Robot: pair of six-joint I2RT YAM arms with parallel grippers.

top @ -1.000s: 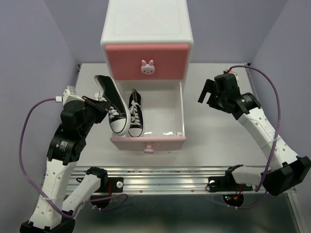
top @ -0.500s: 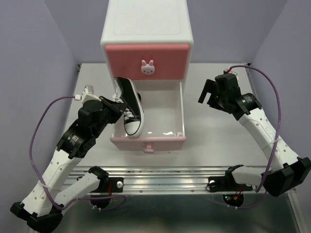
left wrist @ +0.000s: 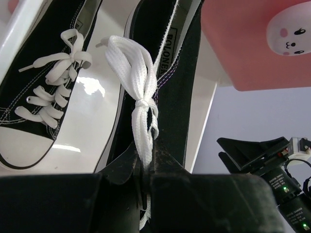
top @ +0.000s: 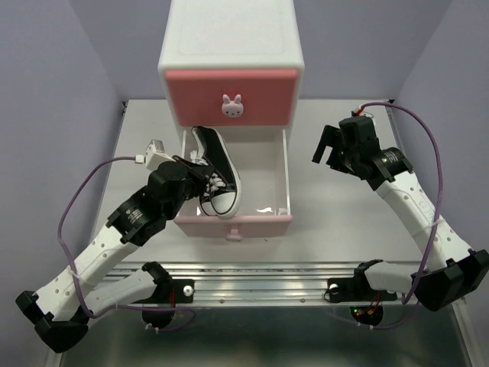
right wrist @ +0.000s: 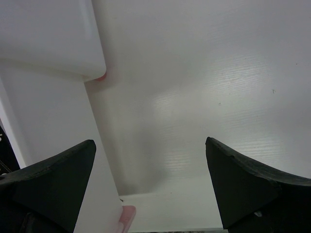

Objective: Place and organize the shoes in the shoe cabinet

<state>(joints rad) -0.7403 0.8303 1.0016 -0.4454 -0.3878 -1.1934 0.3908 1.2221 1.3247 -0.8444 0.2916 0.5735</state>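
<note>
The white shoe cabinet stands at the back with its lower drawer pulled open. My left gripper is shut on the white laces of a black shoe, which hangs over the left half of the drawer. A second black shoe lies in the drawer beside it and is hidden in the top view. My right gripper is open and empty, hovering over the table to the right of the drawer.
The upper drawer is closed, with a bunny knob. In the right wrist view the cabinet's side wall, the end of the drawer's pink front and the drawer's side show at the left, beyond the left finger.
My left arm has swung right, carrying the black shoe from the drawer's left edge to above the drawer, covering the other shoe in the top view. The right arm is unmoved.
</note>
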